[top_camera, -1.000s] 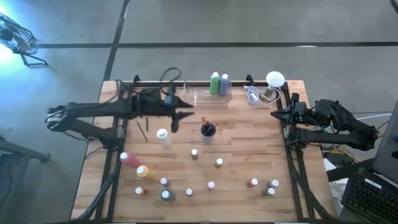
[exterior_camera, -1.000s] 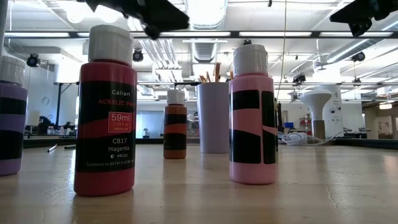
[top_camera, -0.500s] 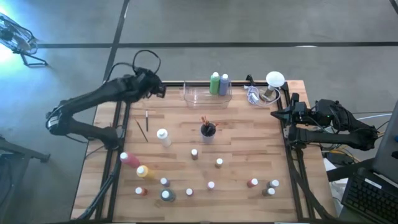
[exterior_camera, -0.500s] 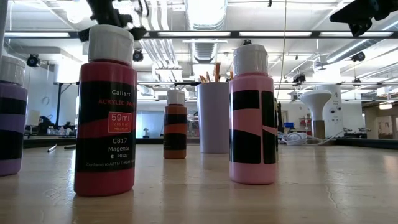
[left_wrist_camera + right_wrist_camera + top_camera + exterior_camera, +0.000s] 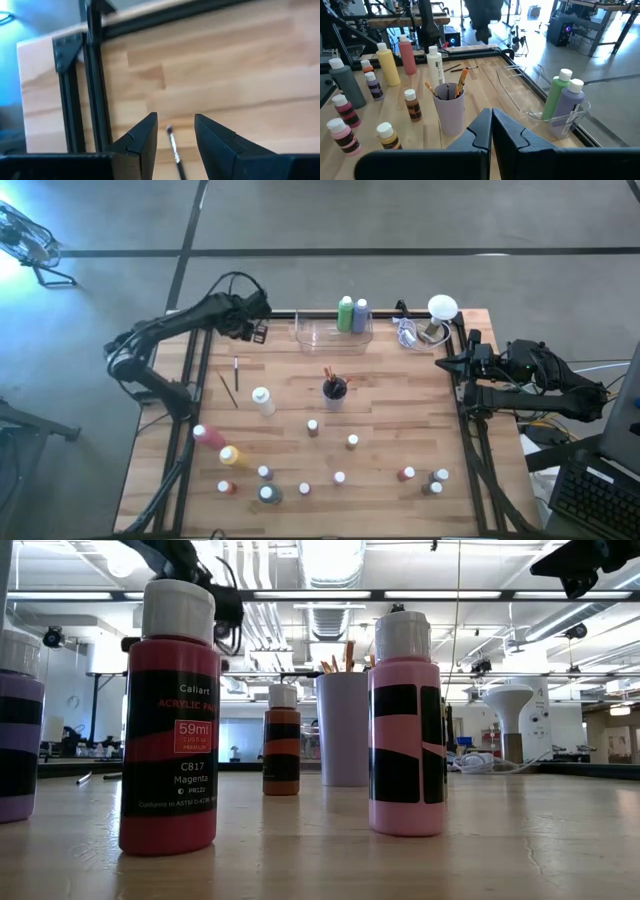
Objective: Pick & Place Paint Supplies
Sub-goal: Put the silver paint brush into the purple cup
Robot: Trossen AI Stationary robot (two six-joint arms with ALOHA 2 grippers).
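Paintbrush (image 5: 174, 150) on table between left jaws, parted, untouched; right jaws closed.

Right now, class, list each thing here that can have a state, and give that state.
Left gripper: fingers open, empty, above a loose paintbrush.
Right gripper: fingers shut, empty, parked at the table's right edge.
Clear bin: holds two tall bottles, upright.
Cup: upright, holding brushes.

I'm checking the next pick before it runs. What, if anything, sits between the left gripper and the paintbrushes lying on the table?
Nothing visible does. The left gripper hangs open near the table's far left corner, and the paintbrushes lie on bare wood just in front of it. In the left wrist view one brush shows between the fingers, unobstructed. The white bottle stands beyond the brushes.
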